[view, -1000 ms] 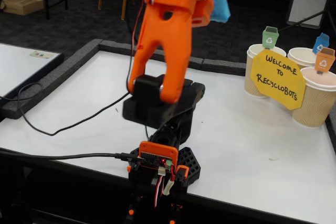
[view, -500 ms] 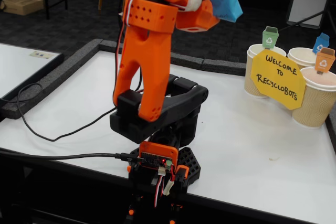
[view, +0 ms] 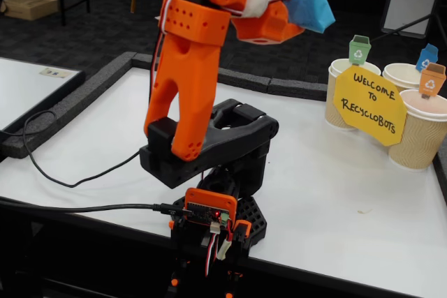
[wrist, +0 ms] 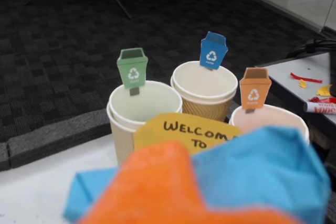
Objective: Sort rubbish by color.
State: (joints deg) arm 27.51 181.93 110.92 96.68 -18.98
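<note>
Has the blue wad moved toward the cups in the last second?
Yes. In the fixed view the blue wad, held in the gripper, has shifted right, closer to the yellow sign and the cups.

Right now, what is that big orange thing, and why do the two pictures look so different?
The orange thing is a robot arm standing on a white table. One camera stands beside the table and sees the whole arm. The other rides on the arm's wrist, so it looks out past the tool. The tool is pinching a crumpled light blue paper wad, which fills the bottom of the wrist view. Ahead stand three paper cups with little flags: green, blue and orange, behind a yellow welcome sign.
</note>
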